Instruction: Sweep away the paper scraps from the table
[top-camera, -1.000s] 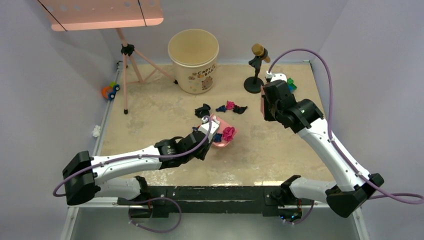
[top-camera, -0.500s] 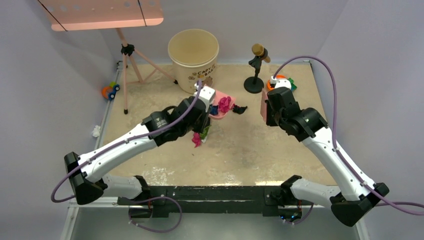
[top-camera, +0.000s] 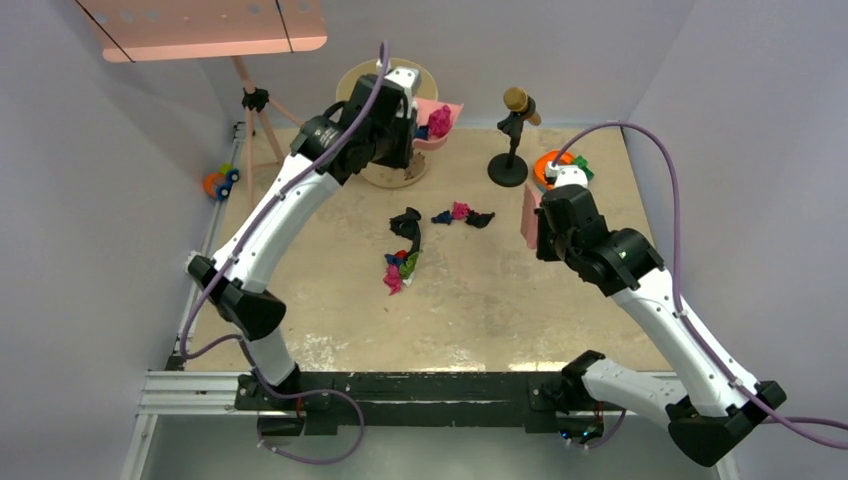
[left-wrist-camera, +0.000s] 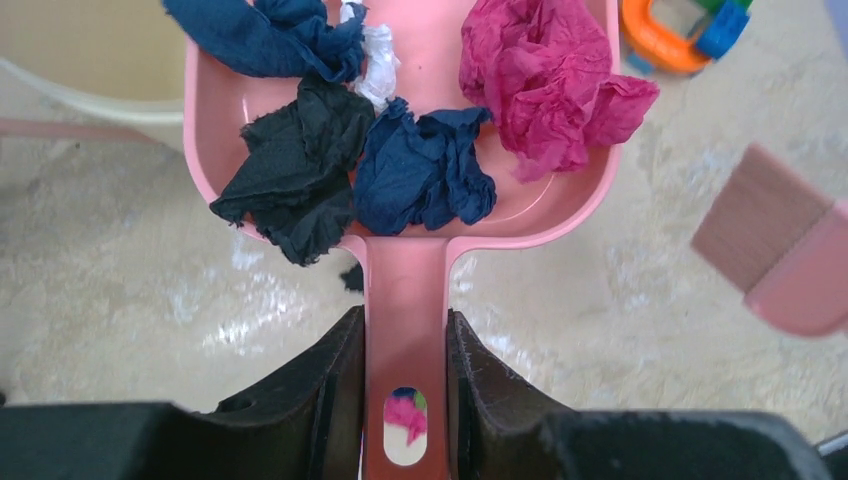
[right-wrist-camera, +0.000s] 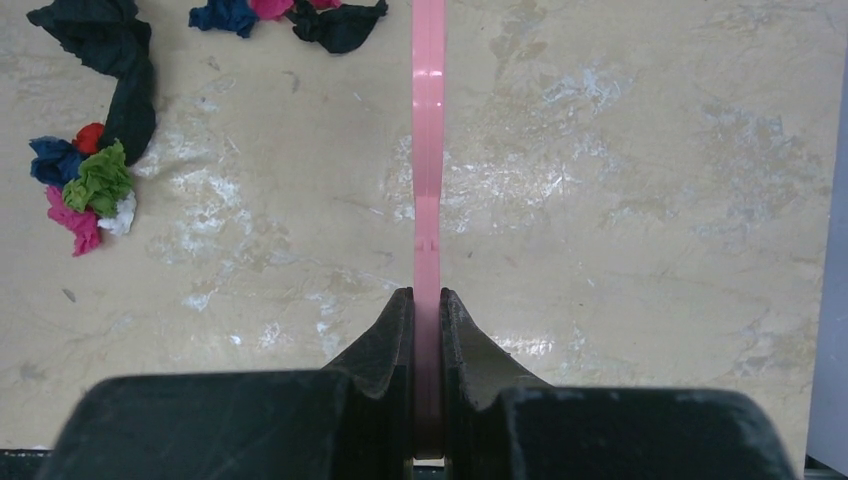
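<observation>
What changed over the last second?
Left hand, clamped on the dustpan handle, lifted the loaded pan off the table and swung it back to the bucket. Nothing grasped or released. Right hand kept its grip on the brush, barely shifting. The row of paper scraps on the table stayed put.

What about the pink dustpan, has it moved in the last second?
Yes. The dustpan, clamped in the left gripper, went from the middle of the view toward the far edge, up to the cream bucket.
</observation>
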